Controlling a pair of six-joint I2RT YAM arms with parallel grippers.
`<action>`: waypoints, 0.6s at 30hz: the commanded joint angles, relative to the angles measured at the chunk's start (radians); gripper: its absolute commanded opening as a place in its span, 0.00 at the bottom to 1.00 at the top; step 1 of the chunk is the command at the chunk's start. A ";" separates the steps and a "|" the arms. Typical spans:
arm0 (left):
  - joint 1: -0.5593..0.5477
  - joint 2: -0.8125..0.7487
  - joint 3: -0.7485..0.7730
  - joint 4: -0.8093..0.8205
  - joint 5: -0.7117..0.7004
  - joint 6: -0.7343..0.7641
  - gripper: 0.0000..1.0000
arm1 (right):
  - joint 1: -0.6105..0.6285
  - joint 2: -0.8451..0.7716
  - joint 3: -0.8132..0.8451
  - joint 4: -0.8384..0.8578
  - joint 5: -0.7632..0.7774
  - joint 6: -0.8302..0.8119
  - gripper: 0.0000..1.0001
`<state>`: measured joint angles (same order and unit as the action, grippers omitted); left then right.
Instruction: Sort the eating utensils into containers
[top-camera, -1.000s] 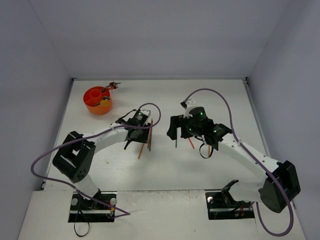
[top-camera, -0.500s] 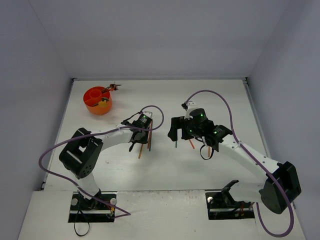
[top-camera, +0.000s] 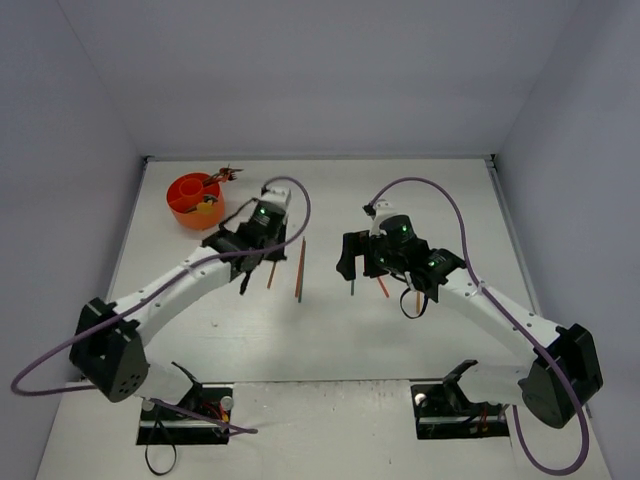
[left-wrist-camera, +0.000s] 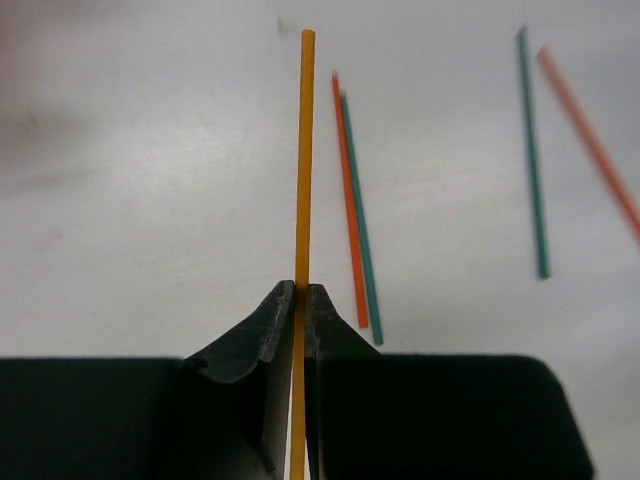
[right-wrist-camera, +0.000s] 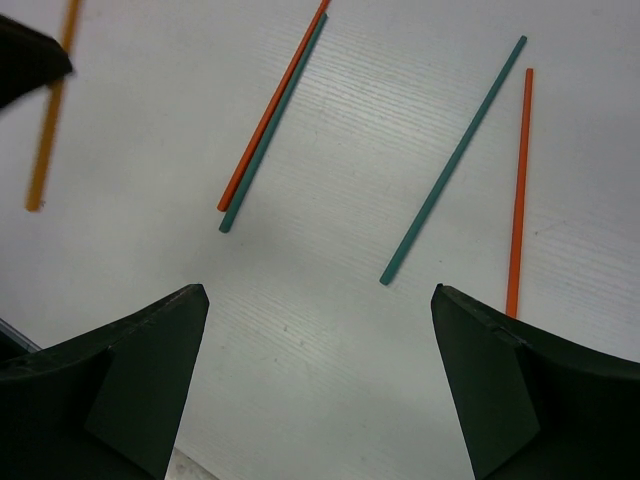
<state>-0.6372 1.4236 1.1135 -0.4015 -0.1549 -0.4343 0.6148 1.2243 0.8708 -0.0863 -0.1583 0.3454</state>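
Note:
My left gripper (top-camera: 262, 256) (left-wrist-camera: 298, 292) is shut on a gold chopstick (left-wrist-camera: 304, 150) (top-camera: 271, 277) and holds it above the table. An orange chopstick (left-wrist-camera: 348, 200) and a teal chopstick (left-wrist-camera: 360, 230) lie side by side just right of it; they also show in the top view (top-camera: 300, 270). My right gripper (top-camera: 362, 268) (right-wrist-camera: 318, 290) is open wide and empty above a second teal chopstick (right-wrist-camera: 452, 160) and a second orange chopstick (right-wrist-camera: 520, 190). The orange-red cup (top-camera: 182, 190) stands at the far left with several utensils (top-camera: 222, 175) in it.
The white table is boxed in by grey walls at the back and both sides. The purple cables (top-camera: 300, 205) loop over both arms. In the right wrist view the left gripper's finger (right-wrist-camera: 25, 60) and the gold chopstick (right-wrist-camera: 50, 110) show at the upper left.
My left gripper has moved left and toward the far side, away from the orange and teal pair, with the gold chopstick in it. The right arm has stayed put.

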 joint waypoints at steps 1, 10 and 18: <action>0.121 -0.127 0.194 -0.074 -0.091 0.096 0.00 | -0.011 -0.031 0.079 0.028 -0.053 -0.060 0.92; 0.539 -0.021 0.436 0.027 0.045 0.243 0.00 | -0.017 -0.013 0.115 0.021 -0.156 -0.075 0.92; 0.810 0.224 0.584 0.283 0.262 0.285 0.00 | -0.018 0.043 0.145 0.021 -0.136 -0.072 0.91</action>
<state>0.0921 1.5613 1.6030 -0.3097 -0.0433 -0.1899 0.6025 1.2424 0.9563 -0.0976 -0.2832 0.2790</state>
